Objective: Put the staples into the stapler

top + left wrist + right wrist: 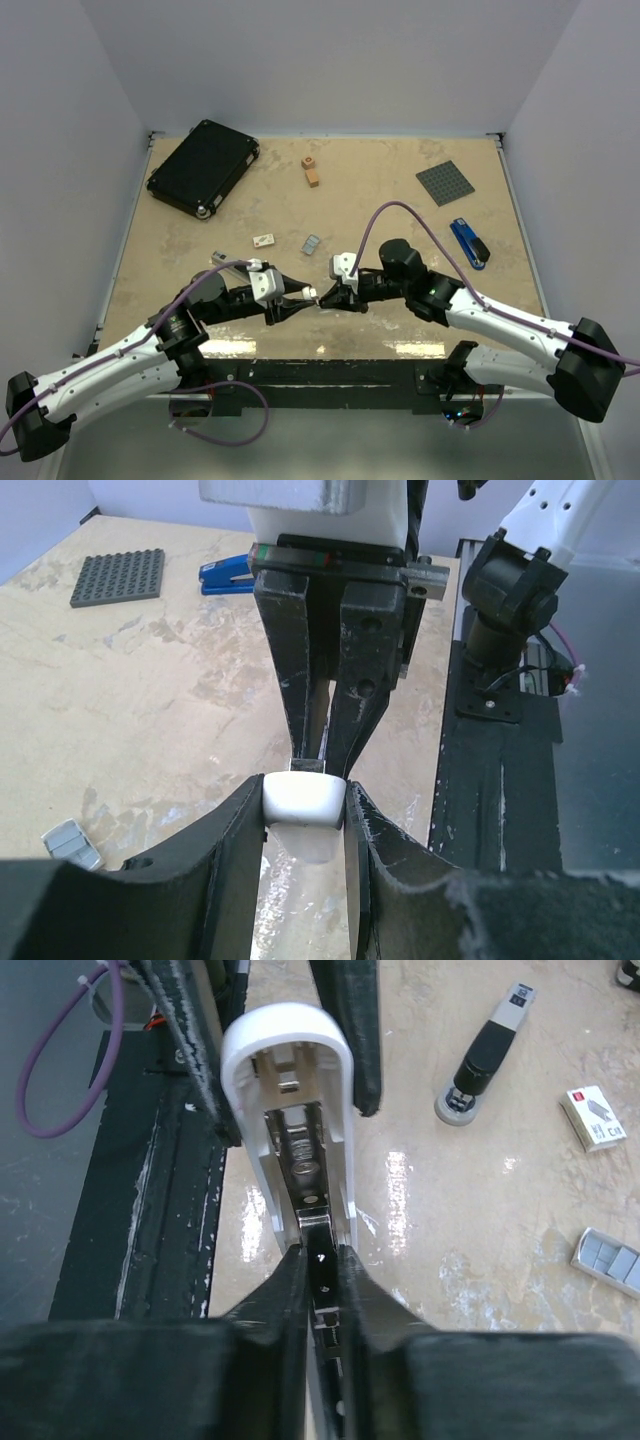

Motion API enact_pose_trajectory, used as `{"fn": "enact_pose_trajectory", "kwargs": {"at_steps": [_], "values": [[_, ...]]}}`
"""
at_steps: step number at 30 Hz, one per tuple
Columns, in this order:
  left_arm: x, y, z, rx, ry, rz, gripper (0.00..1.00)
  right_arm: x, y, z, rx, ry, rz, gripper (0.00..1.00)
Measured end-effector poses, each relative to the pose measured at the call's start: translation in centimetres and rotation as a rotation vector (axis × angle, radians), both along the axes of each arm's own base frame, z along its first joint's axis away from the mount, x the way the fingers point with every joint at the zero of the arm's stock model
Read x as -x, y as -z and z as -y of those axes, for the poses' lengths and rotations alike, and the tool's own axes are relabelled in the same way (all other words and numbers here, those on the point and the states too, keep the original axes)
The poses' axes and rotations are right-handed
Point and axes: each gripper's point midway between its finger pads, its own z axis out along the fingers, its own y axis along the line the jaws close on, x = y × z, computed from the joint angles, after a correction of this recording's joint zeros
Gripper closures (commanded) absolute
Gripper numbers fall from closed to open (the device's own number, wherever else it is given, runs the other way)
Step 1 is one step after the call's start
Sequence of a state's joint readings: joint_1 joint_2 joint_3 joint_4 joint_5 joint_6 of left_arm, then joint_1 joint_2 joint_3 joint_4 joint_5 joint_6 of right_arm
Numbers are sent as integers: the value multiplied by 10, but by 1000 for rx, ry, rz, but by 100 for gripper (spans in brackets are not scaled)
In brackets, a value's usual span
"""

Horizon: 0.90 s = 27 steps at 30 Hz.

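Note:
A slim object, black on top with a silver base, lies untouched on the table left of centre [222, 258]. The staples [312, 244], a small flat grey block, rest on the table behind both grippers [608, 1260] [72, 842]. Above the table's near edge, my left gripper [305, 802] is shut on the rounded end of the open white stapler [305, 798]. The white stapler's [285, 1035] hollow underside shows a metal channel. My right gripper [320, 1260] faces the left one and is shut on the dark metal strip [320, 1270] running out of that stapler.
A bright blue stapler [468, 243] and a grey studded plate [446, 182] lie at the right. A black case [204, 167] sits far left, wooden blocks [311, 172] at the back middle, and a small white and red box [263, 240] near the staples.

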<state>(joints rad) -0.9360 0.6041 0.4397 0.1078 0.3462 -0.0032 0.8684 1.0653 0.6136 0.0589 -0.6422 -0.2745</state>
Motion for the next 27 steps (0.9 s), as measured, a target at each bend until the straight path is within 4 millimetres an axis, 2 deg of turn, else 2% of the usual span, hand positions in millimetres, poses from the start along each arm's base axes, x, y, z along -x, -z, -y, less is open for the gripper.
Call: {"fn": "enact_pose_trajectory", "kwargs": {"at_steps": [4, 5, 7, 8, 10, 11, 12, 13, 16, 19, 22, 27], "values": [[2, -1, 0, -5, 12, 2, 100, 4, 1, -2, 4, -28, 9, 100], [2, -1, 0, -6, 12, 1, 90, 5, 1, -3, 4, -30, 9, 100], [2, -1, 0, -8, 8, 0, 78, 4, 1, -3, 4, -26, 11, 100], [0, -1, -1, -8, -2, 1, 64, 3, 0, -3, 4, -22, 12, 100], [-2, -3, -3, -4, -20, 4, 48, 1, -1, -3, 2, -10, 17, 100], [-4, -5, -5, 0, -37, 9, 34, -1, -3, -4, -2, 0, 24, 100], [-10, -7, -9, 7, -77, 16, 29, -4, -5, -5, -6, 19, 18, 100], [-15, -13, -13, 23, -114, 34, 20, -10, -4, -5, -1, 55, 16, 100], [-28, -36, -31, 90, -239, 76, 9, -29, 4, -7, 14, 170, -11, 100], [-43, -64, -55, 168, -388, 112, 2, -49, 15, -14, 17, 284, -52, 100], [-58, -94, -85, 246, -562, 141, 0, -65, 27, -28, -1, 398, -103, 100], [-79, -117, -127, 289, -808, 156, 0, -76, 62, -52, -8, 547, -198, 100]]}}
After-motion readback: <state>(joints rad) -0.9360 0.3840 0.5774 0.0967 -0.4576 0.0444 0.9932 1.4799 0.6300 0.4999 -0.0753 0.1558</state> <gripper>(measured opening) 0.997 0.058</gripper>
